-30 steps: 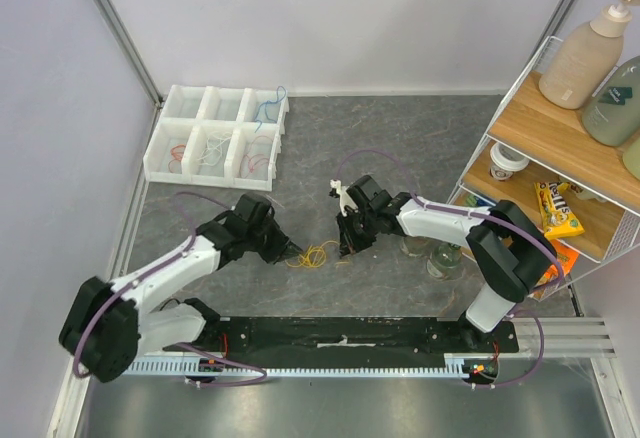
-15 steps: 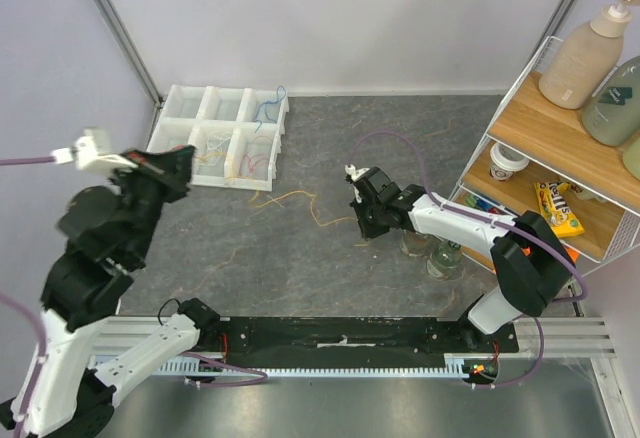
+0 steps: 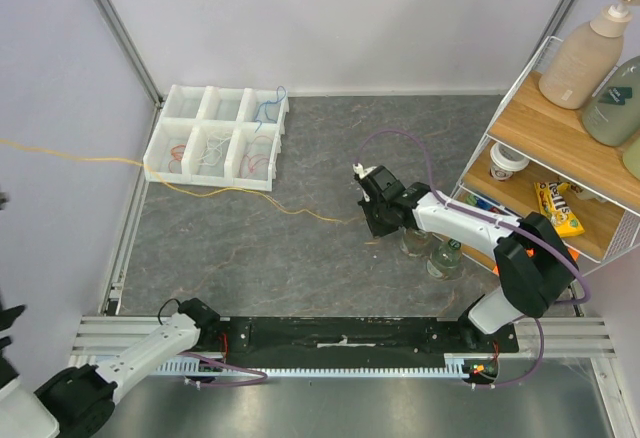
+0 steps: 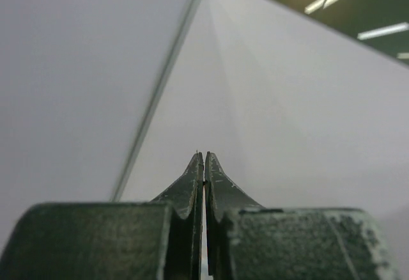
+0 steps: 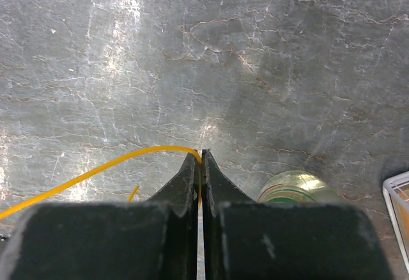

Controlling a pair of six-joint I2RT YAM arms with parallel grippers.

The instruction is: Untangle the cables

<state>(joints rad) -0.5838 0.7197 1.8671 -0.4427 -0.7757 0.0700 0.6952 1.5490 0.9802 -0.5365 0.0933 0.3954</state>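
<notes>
the right gripper (image 5: 201, 155) pinches the yellow cable (image 5: 128, 156) between closed jaws, low over the grey table (image 3: 250, 258). the strand stretches leftward past the front of the white tray (image 3: 155, 155) and out of the top view. the left gripper (image 4: 204, 158) (aimed at a wall) has its jaws pressed together; whether it holds the strand i cannot tell.

yellow cable (image 3: 215, 191): leaves top view's left edge, far end unseen | left arm (image 3: 140, 353): cropped at lower-left corner (left gripper (image 4: 204, 162) outside that view) | tray (image 3: 215, 121) contents: too small to sort
</notes>
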